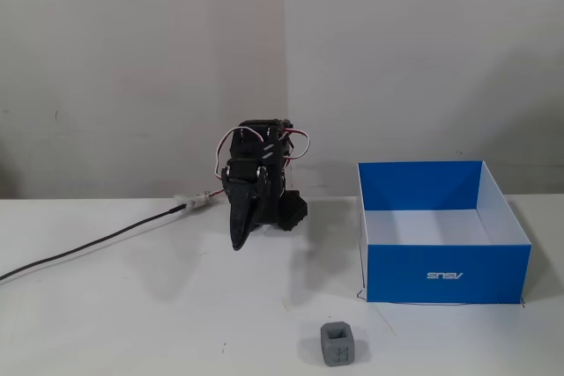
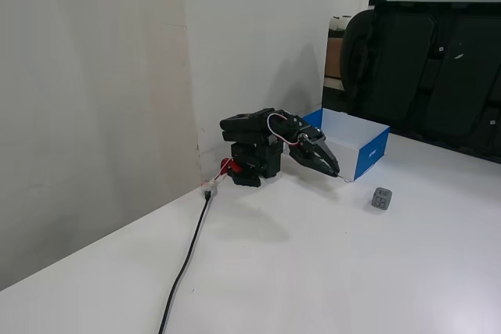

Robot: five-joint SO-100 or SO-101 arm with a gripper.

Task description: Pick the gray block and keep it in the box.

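Observation:
The gray block (image 1: 337,343) is a small dull-gray cube with a square recess on top, standing on the white table near the front edge; it also shows in the other fixed view (image 2: 382,199). The box (image 1: 449,275) is blue with a white interior and an upside-down white logo, at the right, empty as far as shown; it also shows behind the arm (image 2: 373,149). My gripper (image 1: 238,242) is black, folded down at the arm's base with its tips well above the table, jaws together and empty. It also shows side-on (image 2: 337,173), well away from the block.
A black cable (image 1: 88,248) runs from the arm's base leftward across the table. A white wall stands behind. A dark chair (image 2: 427,60) stands beyond the table's far side.

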